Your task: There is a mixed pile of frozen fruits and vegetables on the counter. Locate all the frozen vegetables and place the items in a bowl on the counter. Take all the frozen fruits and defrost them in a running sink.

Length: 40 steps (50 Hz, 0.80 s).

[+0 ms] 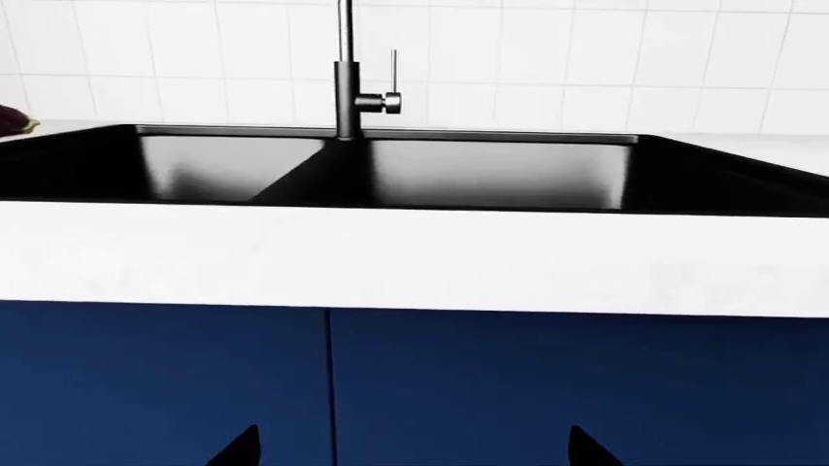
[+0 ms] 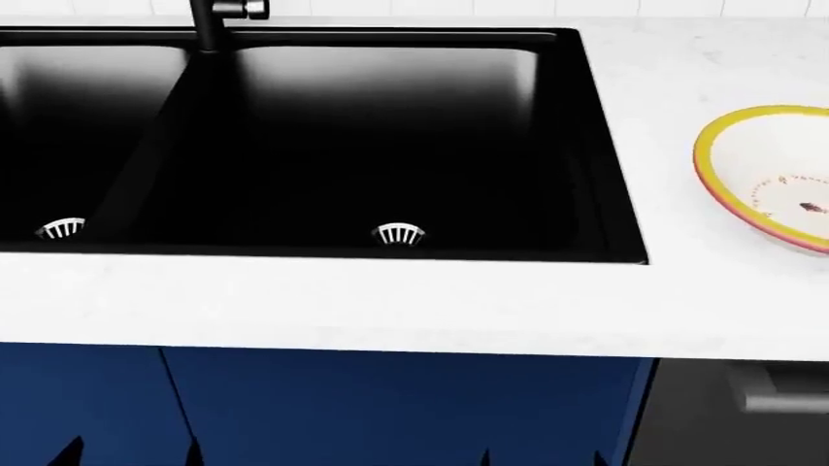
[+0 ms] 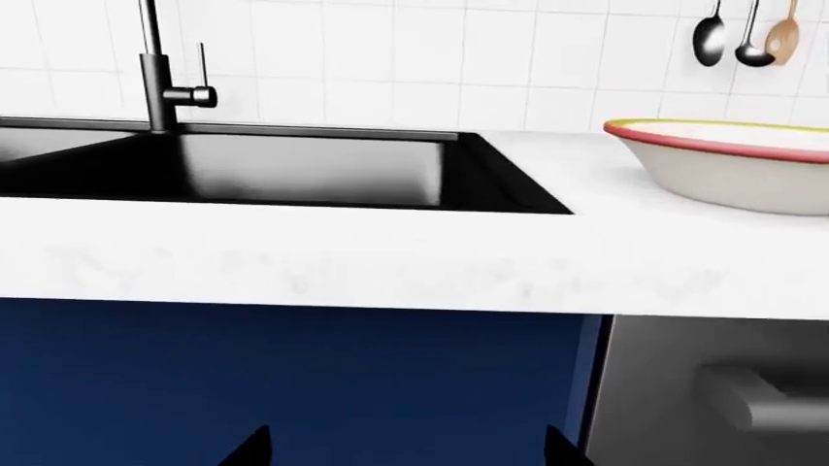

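The black double-basin sink (image 2: 324,126) is set in the white counter (image 2: 388,301), with two round metal drains and a tall black tap (image 2: 208,17). The white bowl (image 2: 778,175) with a yellow rim stands empty on the counter right of the sink. It also shows in the right wrist view (image 3: 732,165). My left gripper (image 2: 127,454) and right gripper (image 2: 545,456) are both open and empty, low in front of the blue cabinet doors below the counter edge. A dark piece with a green tip (image 1: 14,121), perhaps the eggplant, shows at the left wrist view's edge. Carrot and pear are out of view.
Blue cabinet doors (image 2: 324,408) run under the counter. A grey appliance front with a handle (image 3: 764,398) is under the bowl. Ladles and spoons (image 3: 745,34) hang on the white tiled wall behind the bowl.
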Tool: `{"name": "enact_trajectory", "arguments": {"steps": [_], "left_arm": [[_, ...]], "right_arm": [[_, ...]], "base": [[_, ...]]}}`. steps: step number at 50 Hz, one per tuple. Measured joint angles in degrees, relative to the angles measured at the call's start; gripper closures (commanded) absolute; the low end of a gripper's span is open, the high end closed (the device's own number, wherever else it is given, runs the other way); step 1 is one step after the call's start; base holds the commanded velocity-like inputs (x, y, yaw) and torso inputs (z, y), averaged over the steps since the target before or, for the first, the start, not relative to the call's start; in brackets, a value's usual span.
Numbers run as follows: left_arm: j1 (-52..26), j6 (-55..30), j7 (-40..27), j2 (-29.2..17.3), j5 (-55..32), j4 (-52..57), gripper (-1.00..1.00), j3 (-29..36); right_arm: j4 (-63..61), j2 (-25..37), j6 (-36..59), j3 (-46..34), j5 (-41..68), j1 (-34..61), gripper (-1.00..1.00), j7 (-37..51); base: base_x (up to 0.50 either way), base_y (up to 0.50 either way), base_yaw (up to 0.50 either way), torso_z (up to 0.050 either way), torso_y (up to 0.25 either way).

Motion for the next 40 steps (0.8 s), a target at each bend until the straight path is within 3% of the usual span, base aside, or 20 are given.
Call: {"name": "enact_trajectory", "arguments": {"steps": [7,17,31,40], "left_arm": [[0.1,0.1,-0.4,-0.5,-0.6,0.1,-1.0,0.5],[-1.0,-5.2,-0.4,-1.6,-3.3,2.3,-1.0,1.2],[-6.8,-32.4,-4.4,-5.8,-11.0,26.5,-1.0,-0.8],[-12.5,-53.6,-8.1,-6.5,-21.3,43.8,-1.0,-6.5]], "right_arm": [[0.0,0.4,-0.2,-0.6,0.2,0.1,-1.0,0.6],[-3.0,1.3,3.6,-0.4,2.9,1.7,-1.0,1.0],[-23.7,5.8,29.7,1.9,7.9,10.1,-1.0,2.9],[-38.4,8.9,49.2,7.8,14.0,15.8,-1.0,4.3]], "base": [[0.0,0.0,0.0,0.05,0.0],[0.0,0.0,0.0,0.0,0.0],[0.0,0.0,0.0,0.0,0.0],[0.0,0.0,0.0,0.0,0.0]]}}
